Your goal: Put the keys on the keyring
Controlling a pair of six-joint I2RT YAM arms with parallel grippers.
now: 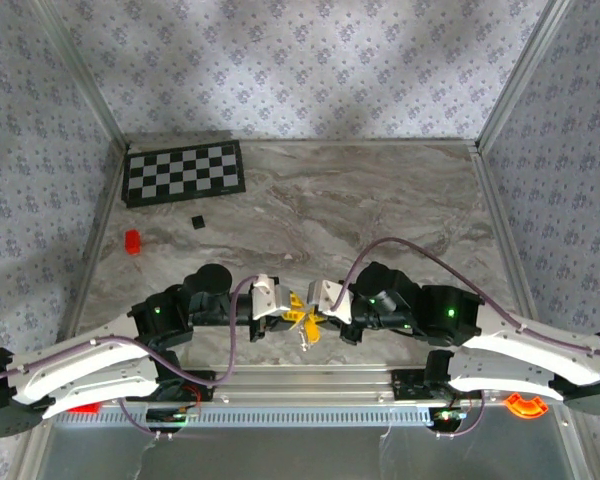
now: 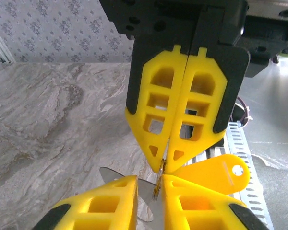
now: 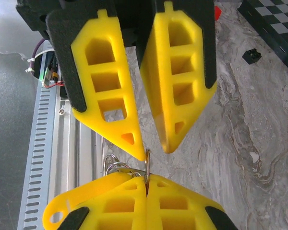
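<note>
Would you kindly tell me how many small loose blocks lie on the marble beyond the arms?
2. A red block near the left wall, and a black cube to its right, just in front of the checkerboard. More could be hidden under the arms.

We see both arms held up along the table's near edge. The left arm (image 1: 90, 365) comes in from the near left corner and the right arm (image 1: 520, 345) from the near right, with their forearms about level and pointed at each other. The two grippers meet tip to tip by the middle of that edge. The left gripper (image 3: 155, 151) has its fingers parted, with a clear gap between them. The right gripper (image 3: 146, 176) has its fingers pressed flat together, pinching the keyring (image 3: 147, 160) at their tips.
</note>
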